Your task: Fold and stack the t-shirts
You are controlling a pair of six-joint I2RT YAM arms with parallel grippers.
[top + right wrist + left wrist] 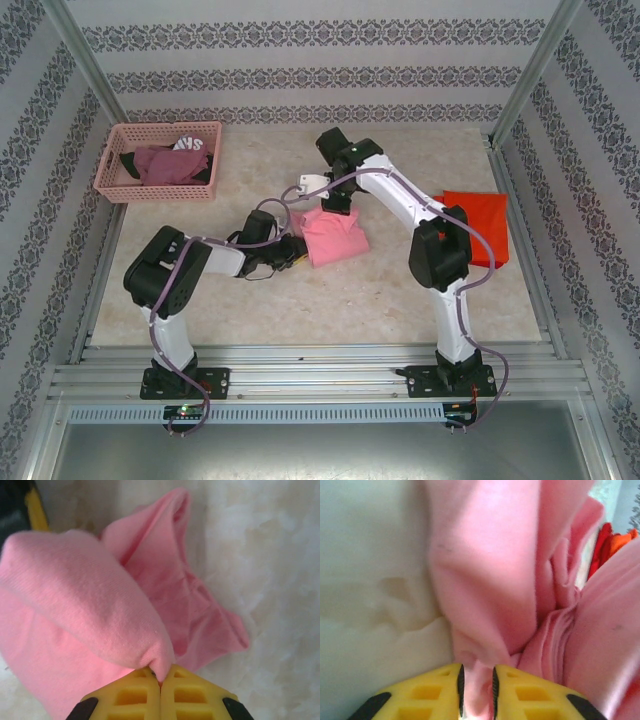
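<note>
The salmon-pink t-shirt [335, 237] lies folded into a small bundle at the table's middle. My left gripper [295, 250] is at its left edge. In the left wrist view the jaws [477, 690] stand a little apart, with a fold of the pink cloth [495, 580] still between the pads. My right gripper [335, 207] hangs over the bundle's far edge, and it [160, 677] is shut on a pinched fold of the pink t-shirt [100, 605]. The orange-red t-shirt [480, 225] lies folded flat at the right, partly behind the right arm.
A pink plastic basket [115, 190] at the back left holds maroon and black garments with white print. Patterned walls and metal posts close in the table on three sides. A metal rail runs along the near edge.
</note>
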